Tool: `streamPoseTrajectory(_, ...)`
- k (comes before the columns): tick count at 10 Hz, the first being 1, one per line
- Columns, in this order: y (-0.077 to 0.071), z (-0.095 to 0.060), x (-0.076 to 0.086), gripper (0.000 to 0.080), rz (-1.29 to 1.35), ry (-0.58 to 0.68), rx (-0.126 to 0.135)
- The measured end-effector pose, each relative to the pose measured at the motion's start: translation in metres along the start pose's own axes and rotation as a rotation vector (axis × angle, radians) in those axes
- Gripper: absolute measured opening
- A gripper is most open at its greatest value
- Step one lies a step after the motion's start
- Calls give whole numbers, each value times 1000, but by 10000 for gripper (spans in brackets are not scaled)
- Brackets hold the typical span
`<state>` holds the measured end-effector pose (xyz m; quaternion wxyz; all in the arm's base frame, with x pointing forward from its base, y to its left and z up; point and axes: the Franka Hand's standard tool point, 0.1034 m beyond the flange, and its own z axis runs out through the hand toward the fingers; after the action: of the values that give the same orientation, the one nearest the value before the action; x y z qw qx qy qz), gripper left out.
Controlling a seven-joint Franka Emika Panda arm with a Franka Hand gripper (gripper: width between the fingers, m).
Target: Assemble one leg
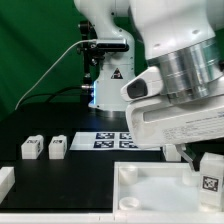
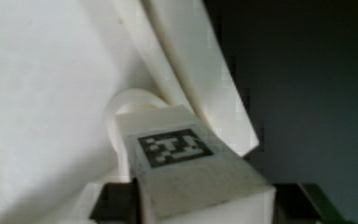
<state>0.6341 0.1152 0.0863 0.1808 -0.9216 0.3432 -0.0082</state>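
Note:
My gripper (image 1: 203, 160) is shut on a leg (image 1: 210, 174), a small white block with a black-and-white tag. In the wrist view the leg (image 2: 179, 150) sits between my two dark fingers (image 2: 115, 202), its far end at a round corner socket (image 2: 146, 101) of the large white tray-like piece (image 2: 51, 90). I cannot tell whether the leg touches the socket. The tray-like piece (image 1: 150, 195) lies at the front of the exterior view, and the held leg is over its right corner. Two more legs (image 1: 32, 147) (image 1: 57, 146) stand at the exterior view's left.
The marker board (image 1: 117, 140) lies behind the tray-like piece. Another white part (image 1: 5, 182) shows at the left edge. The robot base (image 1: 108, 70) stands at the back. My arm fills the upper right of the exterior view.

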Motion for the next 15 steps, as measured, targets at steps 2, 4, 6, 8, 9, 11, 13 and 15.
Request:
streamPoseTrajectory(2,-1,0,0,326,189,0,4)
streamPoseTrajectory(4,1,0,3,326,430,25,46)
streamPoseTrajectory(6,2,0,1,326,570,66,89)
streamPoseTrajectory(8,3,0,1,326,499,67,85)
streamPoseTrajectory(9,3,0,1,544,495,67,85)
streamPoseTrajectory(11,5,0,0,617,168,41,18)
streamPoseTrajectory(13,0,-3,5,648,-103,51,-19)
streamPoseTrajectory(15,1,-3,6,649,-317,49,-26)
